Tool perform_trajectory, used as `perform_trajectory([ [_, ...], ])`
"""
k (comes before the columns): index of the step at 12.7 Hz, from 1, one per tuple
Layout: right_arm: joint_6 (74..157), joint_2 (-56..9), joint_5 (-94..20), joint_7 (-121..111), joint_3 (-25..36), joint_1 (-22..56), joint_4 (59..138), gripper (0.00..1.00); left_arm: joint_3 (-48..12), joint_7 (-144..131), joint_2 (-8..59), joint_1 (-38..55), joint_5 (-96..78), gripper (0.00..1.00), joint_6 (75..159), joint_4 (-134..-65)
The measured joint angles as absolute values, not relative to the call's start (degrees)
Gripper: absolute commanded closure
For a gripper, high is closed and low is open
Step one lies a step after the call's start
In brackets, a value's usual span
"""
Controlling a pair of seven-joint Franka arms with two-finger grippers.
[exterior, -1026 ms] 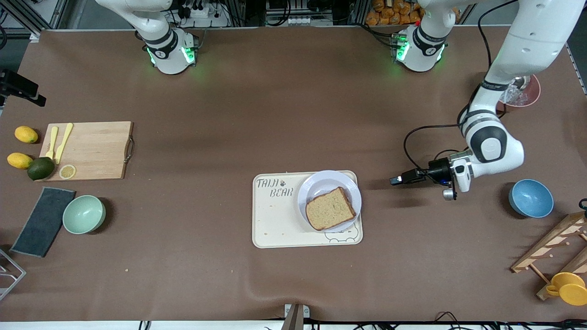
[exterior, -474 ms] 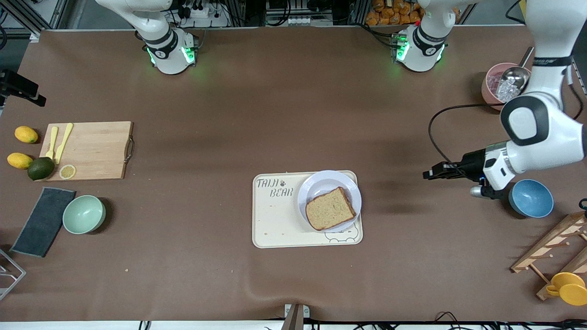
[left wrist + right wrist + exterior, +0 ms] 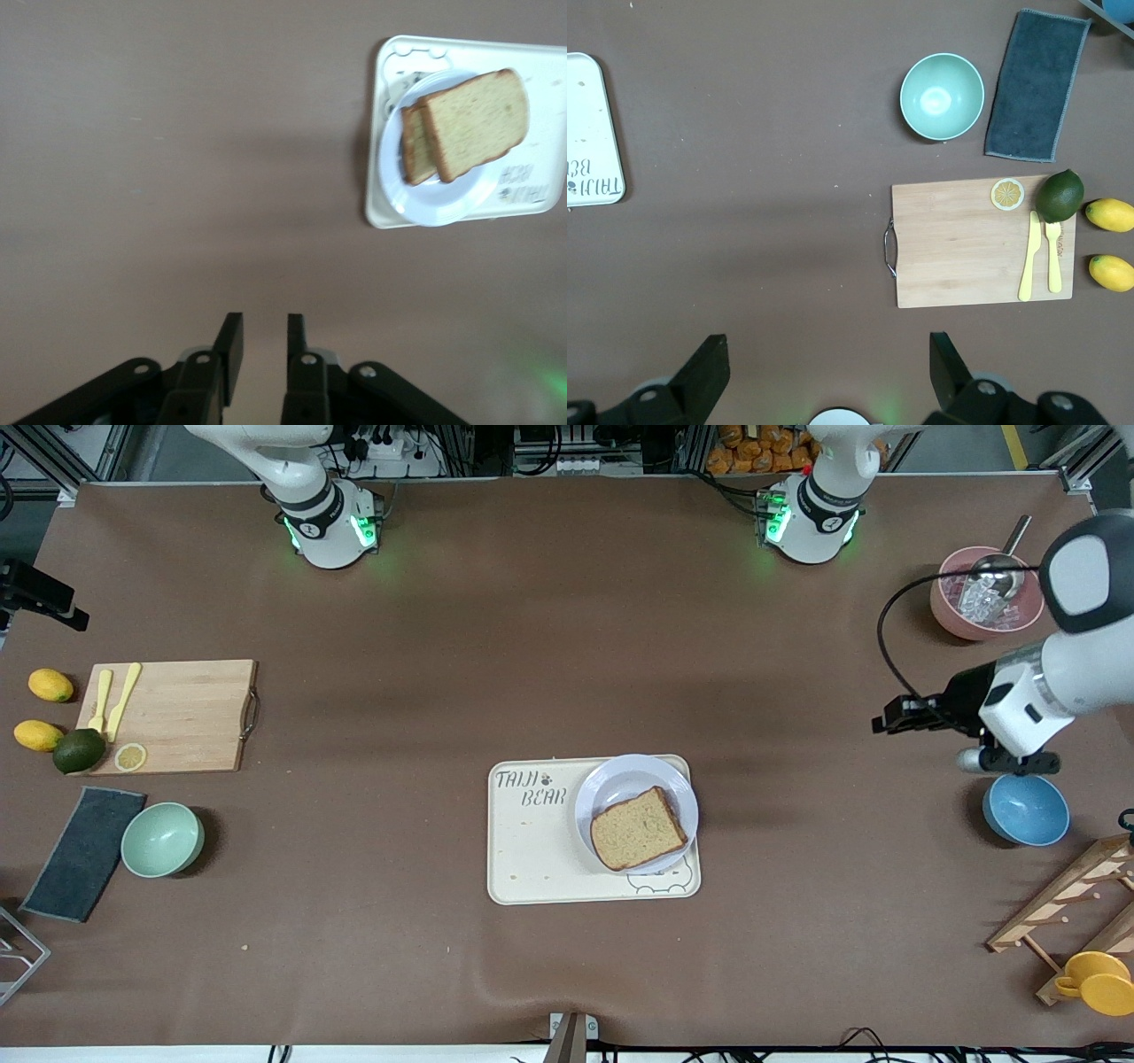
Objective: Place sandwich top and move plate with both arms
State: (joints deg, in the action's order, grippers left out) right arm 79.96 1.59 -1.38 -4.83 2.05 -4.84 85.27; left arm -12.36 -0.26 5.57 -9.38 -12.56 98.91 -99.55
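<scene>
The sandwich top (image 3: 638, 828), a plain brown bread slice, lies on the pale plate (image 3: 620, 779), which sits on the cream bear-printed tray (image 3: 532, 859). In the left wrist view the sandwich top (image 3: 474, 119) lies askew over a lower slice (image 3: 412, 146) on the plate (image 3: 443, 199). My left gripper (image 3: 881, 724) hangs over bare table between the tray and the blue bowl, well away from the plate. Its fingers (image 3: 263, 323) stand a narrow gap apart and hold nothing. My right gripper (image 3: 828, 372) is wide open and empty, high over the table near its own base; its fingers show at the far left edge of the front view.
A blue bowl (image 3: 1025, 809), a pink bowl with a scoop (image 3: 983, 607), a wooden rack (image 3: 1063, 908) and a yellow cup (image 3: 1097, 981) are at the left arm's end. A cutting board (image 3: 182, 716), green bowl (image 3: 162, 840) and dark cloth (image 3: 84, 853) are at the right arm's end.
My left gripper has drawn back from beside the tray toward the left arm's end of the table, uncovering the pink bowl. The bread and plate have not moved.
</scene>
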Motion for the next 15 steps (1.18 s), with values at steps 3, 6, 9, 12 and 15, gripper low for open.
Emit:
perform_trajectory([
  [3, 80.0, 1.6, -1.4, -4.8, 2.0, -4.8, 85.3, 0.00, -14.5, -3.5, 2.6, -9.3, -7.1, 0.00, 87.4, -91.2],
  [6, 80.0, 1.6, -1.4, -4.8, 2.0, -4.8, 85.3, 0.00, -14.1, -3.4, 2.5, -9.6, -5.6, 0.00, 82.6, -86.5],
  [9, 80.0, 1.6, -1.4, -4.8, 2.0, -4.8, 85.3, 0.00, -13.9, -3.0, 2.5, -10.0, 0.3, 0.00, 81.9, -84.0],
  [12, 80.0, 1.6, -1.4, -4.8, 2.0, -4.8, 85.3, 0.00, -13.4, -2.8, 2.5, -9.2, 1.0, 0.00, 81.7, -83.2],
  [15, 80.0, 1.6, -1.4, -4.8, 2.0, -4.8, 85.3, 0.00, -2.4, -4.2, 2.4, 1.9, 1.0, 0.00, 82.0, -83.2],
])
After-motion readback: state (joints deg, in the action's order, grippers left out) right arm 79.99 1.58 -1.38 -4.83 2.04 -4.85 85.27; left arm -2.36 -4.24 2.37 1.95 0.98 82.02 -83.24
